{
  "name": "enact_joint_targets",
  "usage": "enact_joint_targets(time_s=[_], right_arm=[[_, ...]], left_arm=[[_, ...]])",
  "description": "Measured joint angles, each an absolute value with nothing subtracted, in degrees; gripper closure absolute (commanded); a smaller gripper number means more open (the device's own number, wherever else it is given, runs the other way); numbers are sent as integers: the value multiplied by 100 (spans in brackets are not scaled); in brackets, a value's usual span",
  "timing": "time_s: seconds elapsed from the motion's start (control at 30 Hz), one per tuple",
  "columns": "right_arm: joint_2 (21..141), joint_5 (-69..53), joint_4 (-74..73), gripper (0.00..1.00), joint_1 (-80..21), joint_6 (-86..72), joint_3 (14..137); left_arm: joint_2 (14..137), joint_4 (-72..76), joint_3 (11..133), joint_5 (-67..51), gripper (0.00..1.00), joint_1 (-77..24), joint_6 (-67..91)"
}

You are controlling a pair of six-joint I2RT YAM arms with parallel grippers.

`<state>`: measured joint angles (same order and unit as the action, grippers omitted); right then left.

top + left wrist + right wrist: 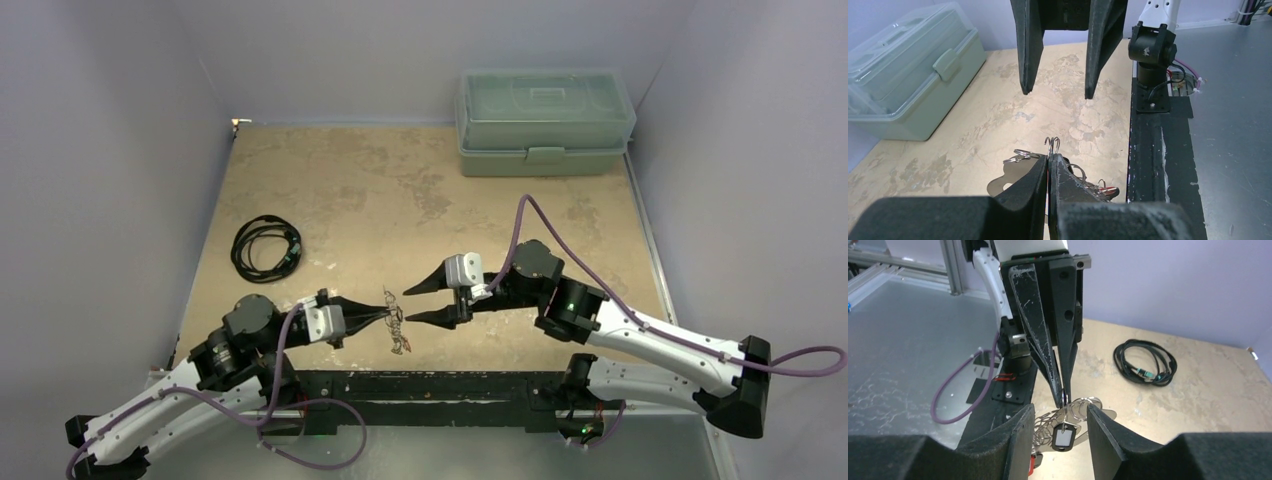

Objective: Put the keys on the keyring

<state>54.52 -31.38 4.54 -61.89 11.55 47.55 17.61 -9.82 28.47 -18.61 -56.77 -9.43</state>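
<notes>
Silvery keyring (pixel 398 335) is at the near middle of the surface (pixel 450 200), pinched by a small loop in my closed left gripper (pixel 385 315), and my right gripper (pixel 408 305), half open and empty just right of it, must next grab a key (pixel 1063 436), I think.

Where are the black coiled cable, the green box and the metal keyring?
black coiled cable (pixel 291 247), top view, on the right side of its coil.
green box (pixel 545 105), top view, on the middle of its lid.
keyring (pixel 1010 174), left wrist view, on a bare part of its flat plate.
</notes>
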Motion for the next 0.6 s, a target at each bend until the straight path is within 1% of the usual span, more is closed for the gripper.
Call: enact_joint_targets(time_s=[0.13,0.4,0.6], right_arm=[[5406,-3092,805,57,-6189,1050,4646],[5647,-3103,1334,65,-6189,803,4473],[5701,-3100,1542,64,-6189,674,4449]], left_arm=[[1702,-980,2847,-1861,100,-5662,-943],[1638,-974,2847,-1855,100,-5614,-943],[1590,-943,2847,-1839,100,-5537,-941]])
